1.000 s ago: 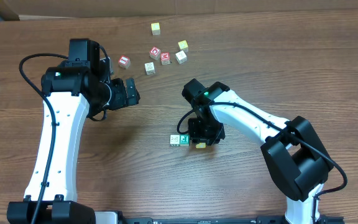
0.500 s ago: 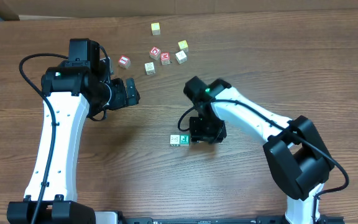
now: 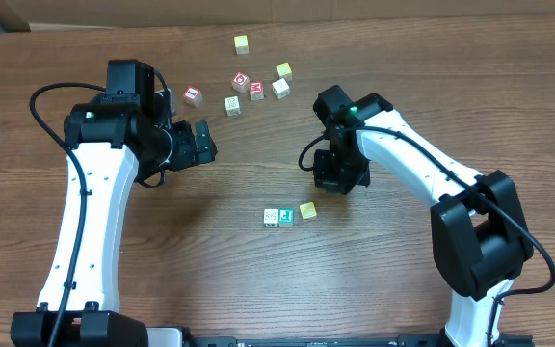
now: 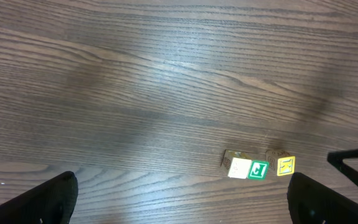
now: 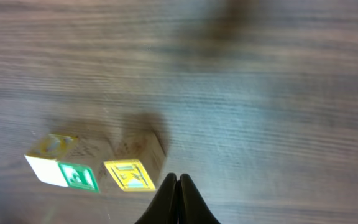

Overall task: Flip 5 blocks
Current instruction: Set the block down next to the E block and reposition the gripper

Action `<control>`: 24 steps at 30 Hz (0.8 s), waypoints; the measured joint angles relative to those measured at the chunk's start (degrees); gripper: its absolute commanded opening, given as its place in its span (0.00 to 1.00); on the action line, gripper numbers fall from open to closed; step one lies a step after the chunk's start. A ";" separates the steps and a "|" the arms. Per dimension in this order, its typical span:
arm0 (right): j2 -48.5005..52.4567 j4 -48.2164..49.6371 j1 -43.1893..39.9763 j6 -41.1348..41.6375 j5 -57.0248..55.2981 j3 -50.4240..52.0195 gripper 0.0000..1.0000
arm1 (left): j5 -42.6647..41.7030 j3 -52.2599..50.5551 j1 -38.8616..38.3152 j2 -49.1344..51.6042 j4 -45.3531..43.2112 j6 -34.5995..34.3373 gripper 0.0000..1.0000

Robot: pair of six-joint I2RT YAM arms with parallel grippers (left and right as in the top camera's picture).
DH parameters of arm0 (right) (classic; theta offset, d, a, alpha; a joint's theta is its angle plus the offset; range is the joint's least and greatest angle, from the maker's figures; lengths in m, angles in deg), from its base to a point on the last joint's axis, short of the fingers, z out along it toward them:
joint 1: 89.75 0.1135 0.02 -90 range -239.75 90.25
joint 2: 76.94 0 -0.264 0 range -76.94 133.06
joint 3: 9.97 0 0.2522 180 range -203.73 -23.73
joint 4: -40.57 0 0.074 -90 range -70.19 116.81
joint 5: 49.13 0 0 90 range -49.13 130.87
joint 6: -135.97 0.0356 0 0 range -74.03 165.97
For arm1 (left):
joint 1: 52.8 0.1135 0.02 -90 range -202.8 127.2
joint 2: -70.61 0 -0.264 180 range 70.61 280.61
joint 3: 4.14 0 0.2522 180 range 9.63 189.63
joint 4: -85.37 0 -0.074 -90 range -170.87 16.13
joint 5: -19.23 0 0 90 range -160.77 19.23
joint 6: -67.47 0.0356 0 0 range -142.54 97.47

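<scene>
While the overhead view counts ten blocks on the table, only three are grouped. A green block has a white block touching it on the left arm's side. A yellow block lies just beside it on the other side. Seven more lie scattered well beyond the green block, one of them a red block with a pale mark.

A second ago the right gripper hung over the yellow block and hid most of it. Now it has drawn away from the green block toward the scattered seven, and the yellow block lies uncovered. Its jaws are pressed together on nothing. The left gripper has not moved; it stands spread wide and empty, well off from the green block.

From the left wrist, three blocks show in a row. The green face carries a white mark and the yellow face a pale one. The left fingers sit far apart with nothing between them.

From the right wrist, the same three appear blurred, with the green block in the middle. The right fingers meet in a closed point and grip nothing.
</scene>
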 measured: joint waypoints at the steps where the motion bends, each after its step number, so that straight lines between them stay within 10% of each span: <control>1: 0.00 1.51 0.09 -0.09 -0.15 0.24 0.04 | 0.00 0.00 0.00 0.00 0.00 0.00 1.00; 24: 0.00 12.44 3.23 -0.46 6.19 9.75 0.04 | 0.00 0.00 0.00 0.00 0.00 0.00 1.00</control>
